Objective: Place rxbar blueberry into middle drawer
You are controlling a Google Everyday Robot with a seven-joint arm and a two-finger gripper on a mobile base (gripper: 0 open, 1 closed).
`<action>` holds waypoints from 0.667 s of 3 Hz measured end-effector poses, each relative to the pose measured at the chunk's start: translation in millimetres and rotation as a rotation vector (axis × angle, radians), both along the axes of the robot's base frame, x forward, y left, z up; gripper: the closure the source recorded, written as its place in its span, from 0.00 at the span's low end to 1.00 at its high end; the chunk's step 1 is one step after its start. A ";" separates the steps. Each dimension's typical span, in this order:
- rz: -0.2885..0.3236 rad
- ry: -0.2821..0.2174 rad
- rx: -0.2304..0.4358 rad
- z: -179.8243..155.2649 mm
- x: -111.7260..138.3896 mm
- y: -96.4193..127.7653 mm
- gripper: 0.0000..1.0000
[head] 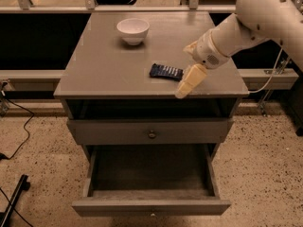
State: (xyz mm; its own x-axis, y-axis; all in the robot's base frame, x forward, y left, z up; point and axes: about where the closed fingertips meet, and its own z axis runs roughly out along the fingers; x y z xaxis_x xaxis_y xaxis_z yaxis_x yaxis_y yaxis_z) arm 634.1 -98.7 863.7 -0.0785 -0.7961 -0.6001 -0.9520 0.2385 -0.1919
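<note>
The pincer (186, 71) is hovering spread, gripping nothing; the rxbar blueberry (165, 72) is lying just beside it on the table (104, 65).

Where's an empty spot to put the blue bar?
The open middle drawer is bare from wall to wall. On the tabletop, the left side in front of the white bowl is free. It's crowded at the right front, where the gripper hangs beside the rxbar blueberry.
</note>
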 end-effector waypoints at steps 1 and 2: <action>-0.029 0.058 -0.005 -6.2 19.1 4.5 0.00; -0.039 0.095 0.000 -13.9 31.6 10.1 0.00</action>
